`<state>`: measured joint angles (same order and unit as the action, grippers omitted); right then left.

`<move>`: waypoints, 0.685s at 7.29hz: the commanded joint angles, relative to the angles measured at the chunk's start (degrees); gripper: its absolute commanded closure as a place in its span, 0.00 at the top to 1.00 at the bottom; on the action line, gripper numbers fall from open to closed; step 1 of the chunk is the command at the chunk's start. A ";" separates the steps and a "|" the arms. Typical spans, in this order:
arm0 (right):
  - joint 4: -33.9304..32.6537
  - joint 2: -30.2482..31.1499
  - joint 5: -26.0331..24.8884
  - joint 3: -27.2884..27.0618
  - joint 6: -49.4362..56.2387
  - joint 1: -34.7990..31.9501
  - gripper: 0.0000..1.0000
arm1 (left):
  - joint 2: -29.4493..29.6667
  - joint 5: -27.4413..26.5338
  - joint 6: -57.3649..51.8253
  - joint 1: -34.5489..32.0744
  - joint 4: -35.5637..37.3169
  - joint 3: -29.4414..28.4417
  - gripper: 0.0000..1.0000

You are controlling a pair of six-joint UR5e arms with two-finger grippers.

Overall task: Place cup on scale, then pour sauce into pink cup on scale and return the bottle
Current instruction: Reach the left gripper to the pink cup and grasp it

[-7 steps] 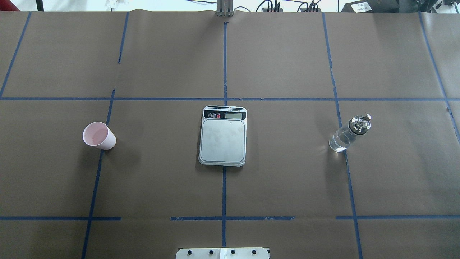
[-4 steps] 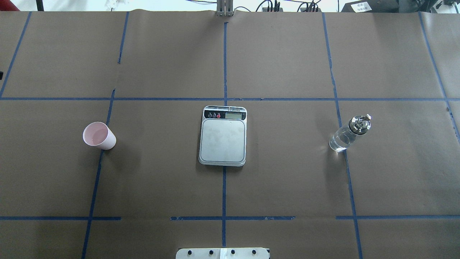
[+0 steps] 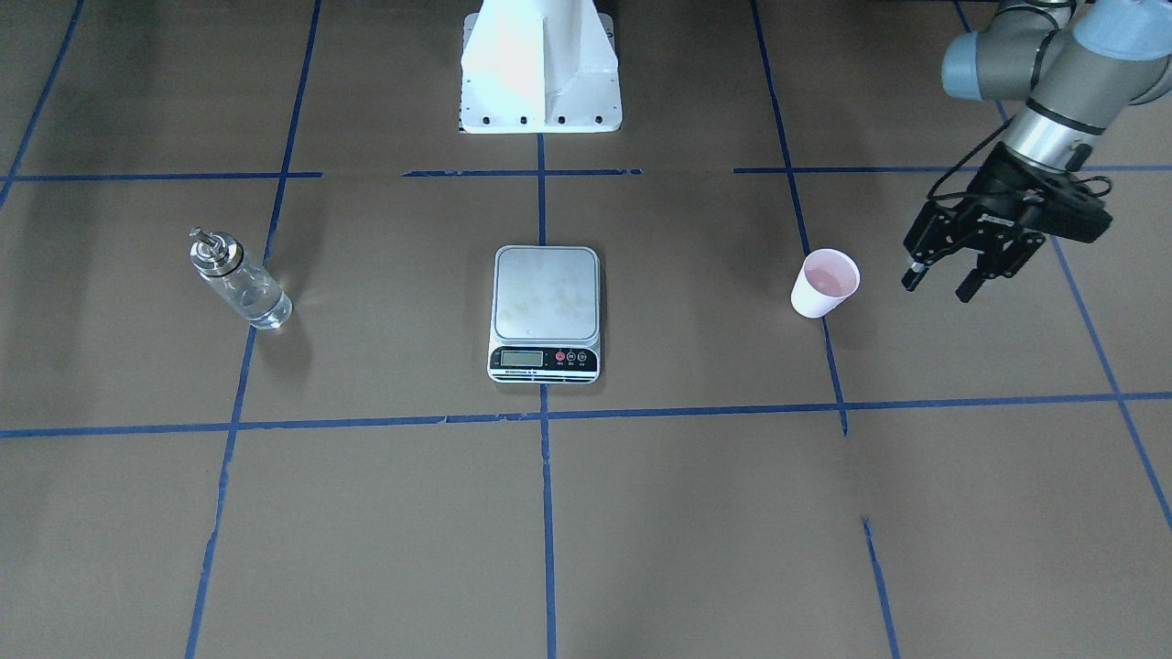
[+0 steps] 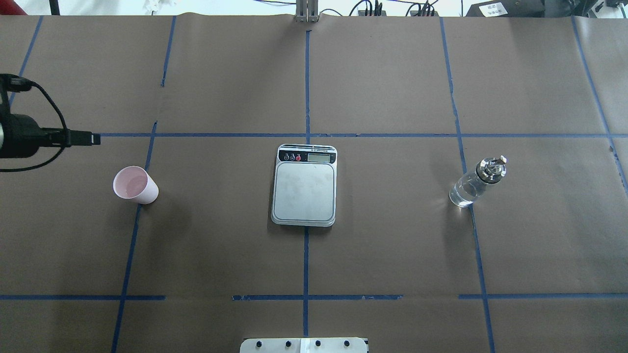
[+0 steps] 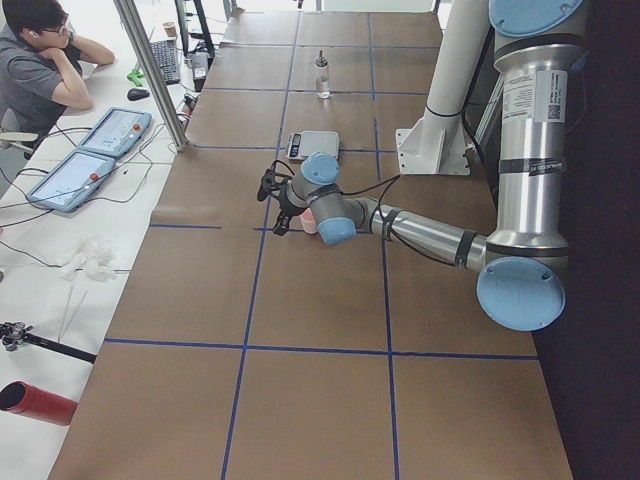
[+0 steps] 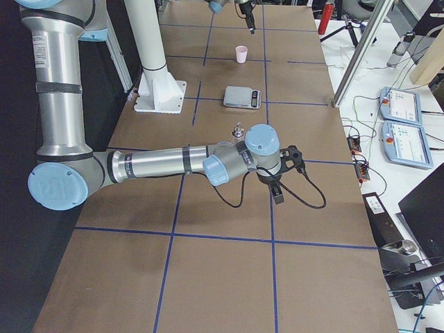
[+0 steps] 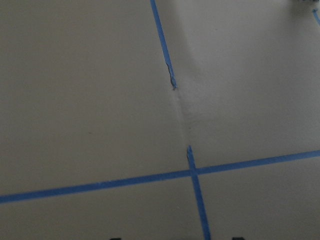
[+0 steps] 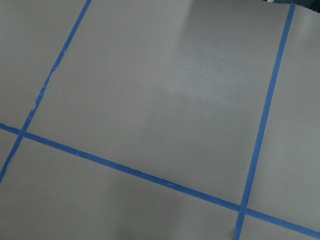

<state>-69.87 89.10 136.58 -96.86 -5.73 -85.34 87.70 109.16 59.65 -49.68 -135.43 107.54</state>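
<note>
The pink cup stands upright on the left half of the table, on the right in the front view. The scale lies in the middle with nothing on its platform. The glass bottle with the silver cap stands upright on the right and holds clear liquid. My left gripper is open and empty, raised, a short way to the outer side of the cup; it enters the overhead view at the left. My right gripper shows only in the exterior right view, near the bottle; I cannot tell its state.
Brown paper with blue tape lines covers the table. The robot's white base stands at the near middle edge. An operator sits beyond the far edge beside two tablets.
My left arm has come into the overhead view from the left edge, toward the cup. The cup, scale and bottle have not moved.
</note>
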 commanded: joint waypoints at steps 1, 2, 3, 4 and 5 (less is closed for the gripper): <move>0.00 0.11 0.00 0.00 0.02 0.00 1.00 | -0.08 -5.88 5.65 7.30 3.85 2.85 0.66; 0.00 0.11 0.00 0.00 0.02 0.00 1.00 | -0.25 -7.63 5.74 9.06 4.55 2.68 0.66; 0.00 0.11 0.00 0.00 0.02 0.00 1.00 | -0.25 -8.09 5.74 10.12 5.69 2.59 0.63; 0.00 0.11 0.00 0.00 0.02 0.00 1.00 | -0.43 -8.09 5.74 10.56 5.88 2.24 0.54; 0.00 0.11 0.00 0.00 0.02 0.00 1.00 | -0.60 -8.26 5.65 10.57 5.88 1.98 0.54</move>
<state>-69.87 89.21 136.58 -96.86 -5.71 -85.34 87.29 101.18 65.34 -39.47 -129.78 109.82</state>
